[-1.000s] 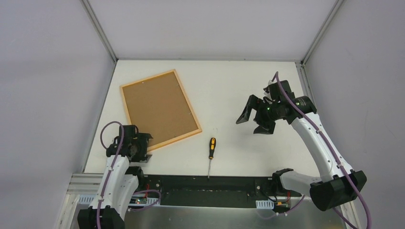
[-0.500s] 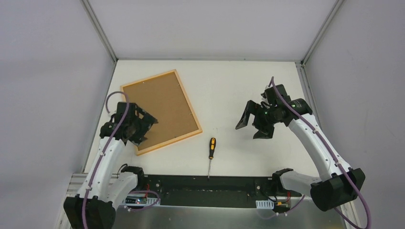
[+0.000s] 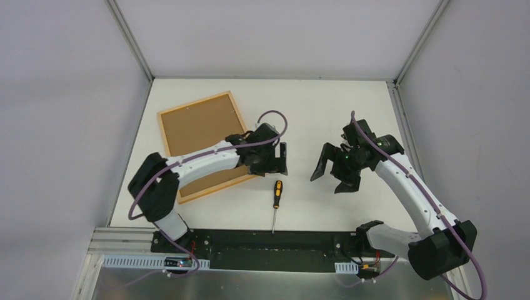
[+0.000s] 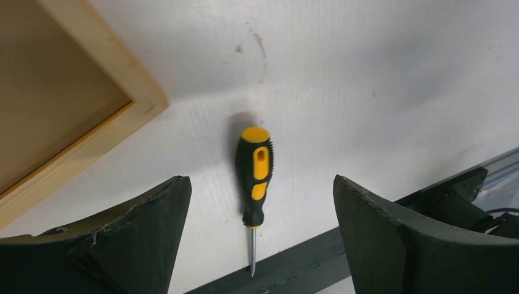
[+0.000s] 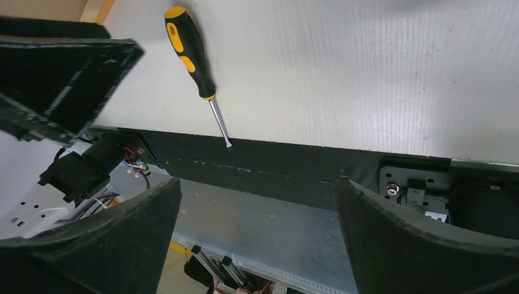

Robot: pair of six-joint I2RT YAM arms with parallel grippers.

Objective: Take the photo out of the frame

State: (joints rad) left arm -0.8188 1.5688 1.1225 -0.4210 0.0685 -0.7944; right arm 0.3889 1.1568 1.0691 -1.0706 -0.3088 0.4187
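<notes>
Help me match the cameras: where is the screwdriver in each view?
Top external: screwdriver low centre, right of the frame.
Left wrist: centre, handle up.
Right wrist: upper left, handle up.
Shared landmark: black strip at the table's near edge, by its tip.

The screwdriver [image 3: 276,195] lies on the tabletop [image 3: 312,112] by the front edge, close under the left hand [image 3: 281,164]. The right hand [image 3: 334,175] hangs a little to the right, and both have fingers spread wide. The frame [image 3: 194,103] lies flat just left of the screwdriver with the left arm reaching across its near corner, and the far side of the tabletop is open room.
</notes>
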